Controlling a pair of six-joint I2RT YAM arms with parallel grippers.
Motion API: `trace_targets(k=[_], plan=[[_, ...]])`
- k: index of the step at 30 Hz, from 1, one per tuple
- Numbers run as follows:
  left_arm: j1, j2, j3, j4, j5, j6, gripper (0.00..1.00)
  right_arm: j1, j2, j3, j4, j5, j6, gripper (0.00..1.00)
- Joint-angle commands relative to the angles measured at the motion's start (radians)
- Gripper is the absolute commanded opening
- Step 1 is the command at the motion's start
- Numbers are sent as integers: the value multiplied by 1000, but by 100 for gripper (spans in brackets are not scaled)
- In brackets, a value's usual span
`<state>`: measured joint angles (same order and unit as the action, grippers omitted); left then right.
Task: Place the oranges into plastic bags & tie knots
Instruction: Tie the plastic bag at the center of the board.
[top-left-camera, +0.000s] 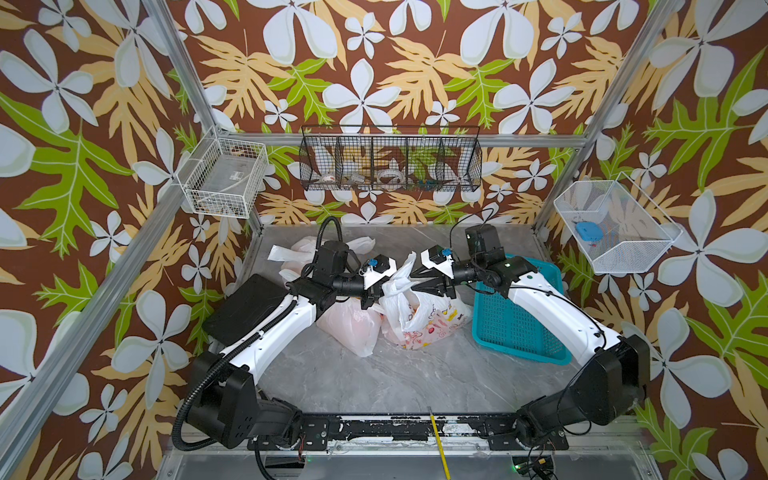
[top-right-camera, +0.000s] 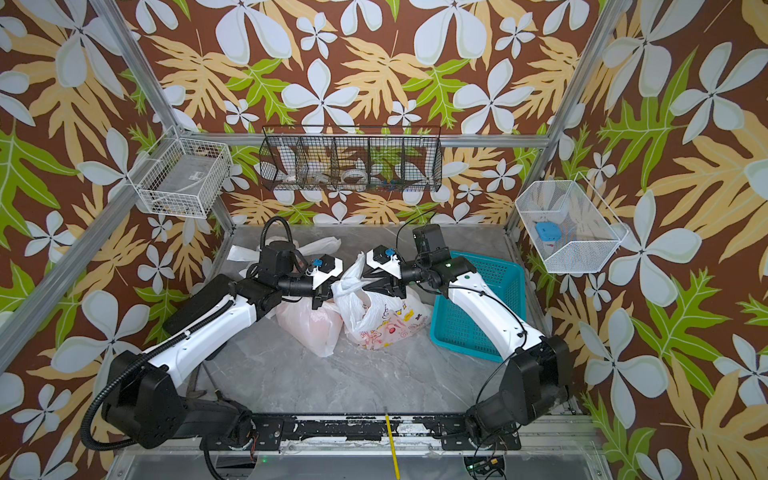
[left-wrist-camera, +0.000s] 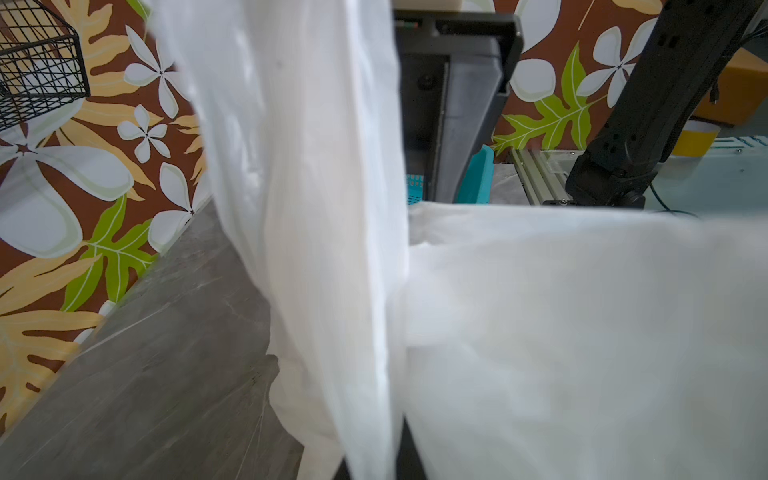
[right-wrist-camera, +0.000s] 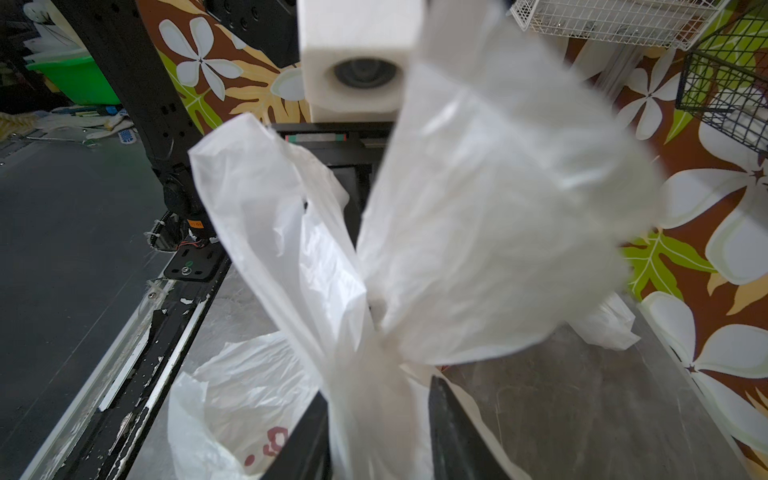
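Note:
A cartoon-printed plastic bag stands mid-table, its white handles pulled up between both arms. My left gripper is shut on one handle strip. My right gripper is open, its jaws apart with the other handle strip running loosely between them. The two strips cross in a twist; whether it is a knot I cannot tell. A pinkish bag beside the left arm shows only a pale pink tint through the plastic, and a third bag lies at the back.
A teal perforated basket lies under the right forearm. Wire baskets hang on the walls at the left, back and right. A yellow pencil crosses the front rail. A black pad sits at the left.

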<state>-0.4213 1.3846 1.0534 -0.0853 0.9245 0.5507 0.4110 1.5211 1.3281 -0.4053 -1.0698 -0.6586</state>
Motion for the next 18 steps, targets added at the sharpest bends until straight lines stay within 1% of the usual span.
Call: trace_targets(k=[1, 3, 9, 13, 16, 18], plan=[[-3, 1, 6, -3, 13, 12, 0, 0, 17, 21, -15, -30, 20, 53], [-3, 0, 7, -2, 15, 16, 0, 0, 29, 27, -7, -39, 33, 60], [-7, 0, 8, -3, 16, 26, 0, 0, 65, 59, 4, -64, 57, 68], [-8, 4, 14, -3, 13, 25, 0, 10, 79, 76, 5, -94, 60, 71], [-11, 7, 18, -2, 10, 25, 0, 20, 86, 81, 2, -104, 58, 71], [-11, 8, 20, -3, 6, 25, 0, 21, 90, 84, 1, -114, 61, 68]])
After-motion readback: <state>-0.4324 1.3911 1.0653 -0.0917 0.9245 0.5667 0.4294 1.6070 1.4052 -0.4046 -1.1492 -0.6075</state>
